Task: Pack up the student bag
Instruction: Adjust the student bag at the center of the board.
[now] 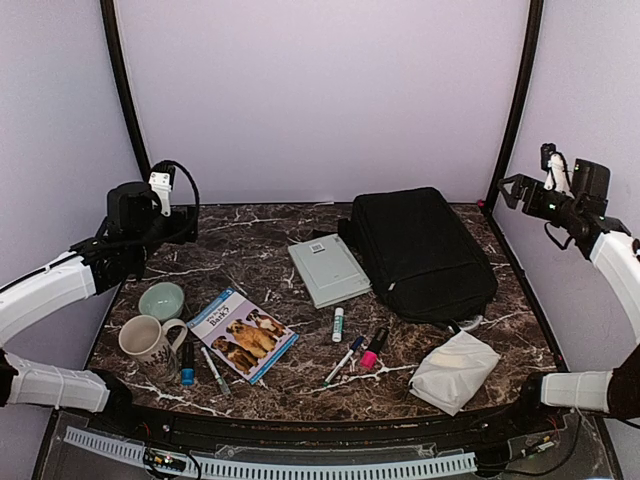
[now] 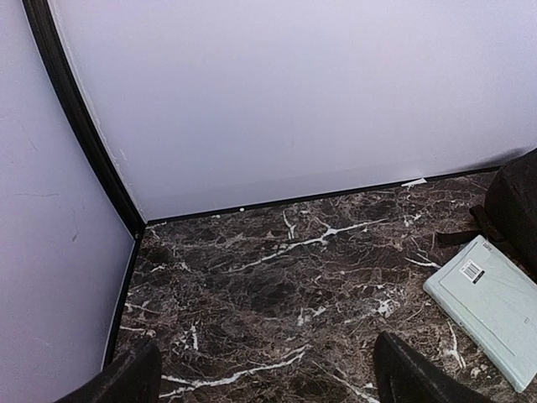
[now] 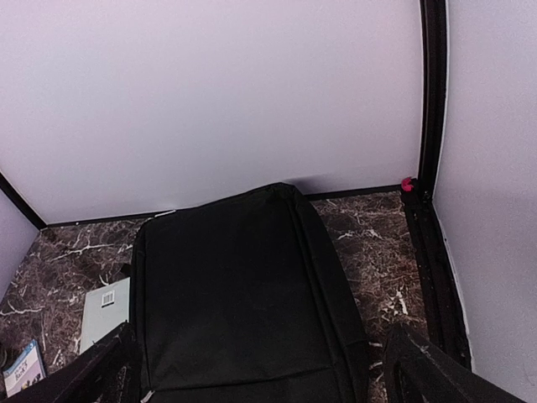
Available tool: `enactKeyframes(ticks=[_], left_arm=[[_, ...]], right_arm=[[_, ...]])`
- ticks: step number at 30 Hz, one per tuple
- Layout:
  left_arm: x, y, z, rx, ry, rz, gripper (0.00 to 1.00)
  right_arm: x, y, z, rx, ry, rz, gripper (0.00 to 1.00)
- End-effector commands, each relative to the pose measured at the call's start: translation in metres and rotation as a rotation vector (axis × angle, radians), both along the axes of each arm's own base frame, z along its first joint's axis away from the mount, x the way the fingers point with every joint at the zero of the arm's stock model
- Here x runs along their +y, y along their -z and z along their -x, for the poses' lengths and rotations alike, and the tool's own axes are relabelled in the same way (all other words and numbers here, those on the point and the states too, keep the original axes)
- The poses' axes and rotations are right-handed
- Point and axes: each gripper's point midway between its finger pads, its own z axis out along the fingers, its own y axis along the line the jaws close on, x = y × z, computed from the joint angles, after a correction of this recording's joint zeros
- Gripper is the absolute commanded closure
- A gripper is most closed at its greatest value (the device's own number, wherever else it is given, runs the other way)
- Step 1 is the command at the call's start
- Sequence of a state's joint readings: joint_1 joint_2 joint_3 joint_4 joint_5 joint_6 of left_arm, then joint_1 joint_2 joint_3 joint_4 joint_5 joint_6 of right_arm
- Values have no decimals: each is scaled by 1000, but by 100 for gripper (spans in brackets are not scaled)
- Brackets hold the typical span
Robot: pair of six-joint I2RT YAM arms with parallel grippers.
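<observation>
**A:** Item one – the student bag (image 1: 422, 255). Where do we list it?

**B:** We list it flat on the marble table (image 1: 260, 235), at the back right. It is black and the largest piece here. Nothing holds it.

**A:** What lies to its left?

**B:** A pale green notebook (image 1: 328, 270) lies just beside the bag. We cannot tell whether the two touch.

**A:** And the front row?

**B:** From the left, we count a mug (image 1: 150, 342) with a small green bowl (image 1: 162, 300) just behind it. Next is a blue-capped tube (image 1: 187, 366), then a marker (image 1: 214, 370). After that comes a booklet with dogs on its cover (image 1: 243, 335). Near the middle lie a white stick (image 1: 338, 323), a pen (image 1: 347, 360) and a pink-capped piece (image 1: 372, 352). A white pouch (image 1: 455, 370) lies in front of the bag, near its front right corner.

**A:** How do we enter the left gripper (image 2: 267, 379)?

**B:** It is raised over the back left of the table. Its fingers (image 2: 126, 378) are spread wide with only bare marble between them – it grasps nothing.

**A:** And the right gripper (image 3: 256, 357)?

**B:** It is raised by the right wall and looks down on the bag. Its fingers (image 3: 419, 369) are likewise released and apart from the bag.
</observation>
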State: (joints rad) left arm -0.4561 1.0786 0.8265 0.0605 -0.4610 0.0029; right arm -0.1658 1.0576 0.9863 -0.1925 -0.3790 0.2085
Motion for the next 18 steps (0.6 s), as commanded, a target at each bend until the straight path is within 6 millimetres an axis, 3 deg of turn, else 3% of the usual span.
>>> enactKeyframes(ticks=[1,5,10,14,18], left_arm=[[-8,9,-10,2,100,57,13],[-21,20,-17,59,192,78,25],[-59,27,-13,123,349,97,36],[-98,31,2,174,496,145,42],[-143,29,29,214,674,195,47]], right_arm=[[5,19,2,32,-38,92,1],[21,36,13,60,-154,196,1],[36,55,27,94,-273,313,3],[46,72,40,129,-373,406,13],[55,93,53,182,-481,484,26]])
